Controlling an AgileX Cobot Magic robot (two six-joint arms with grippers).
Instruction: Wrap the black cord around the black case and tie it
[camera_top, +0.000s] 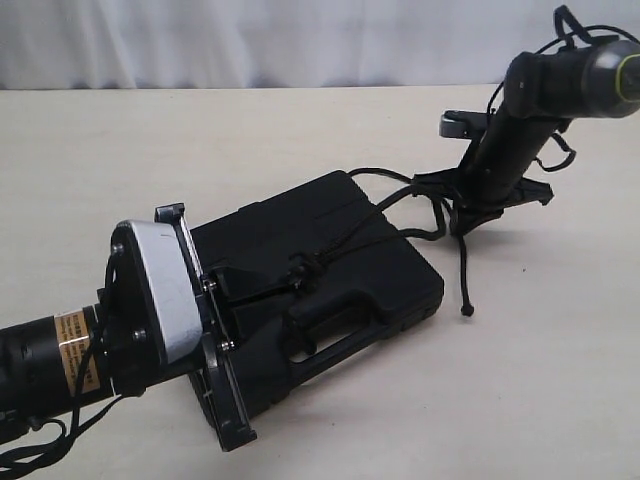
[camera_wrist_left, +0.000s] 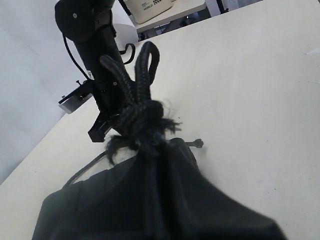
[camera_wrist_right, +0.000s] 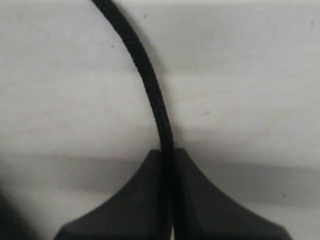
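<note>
The black case (camera_top: 395, 275) lies flat on the beige table, its handle cut-out toward the near side. The black cord (camera_top: 352, 245) crosses its lid to a frayed knot with a loop (camera_wrist_left: 142, 107). My left gripper (camera_top: 300, 275) is shut on the cord at that knot, over the lid; the knot and loop stick out past its fingertips (camera_wrist_left: 160, 150). My right gripper (camera_top: 466, 215) stands off the case's far right corner, low over the table, shut on the cord (camera_wrist_right: 150, 85), which passes between its fingers (camera_wrist_right: 200, 195). The cord's free knotted end (camera_top: 467, 310) lies on the table.
The right arm's thin cables (camera_top: 560, 150) hang around its wrist. A pale curtain (camera_top: 250, 40) backs the table's far edge. A white box (camera_wrist_left: 150, 7) sits beyond the table in the left wrist view.
</note>
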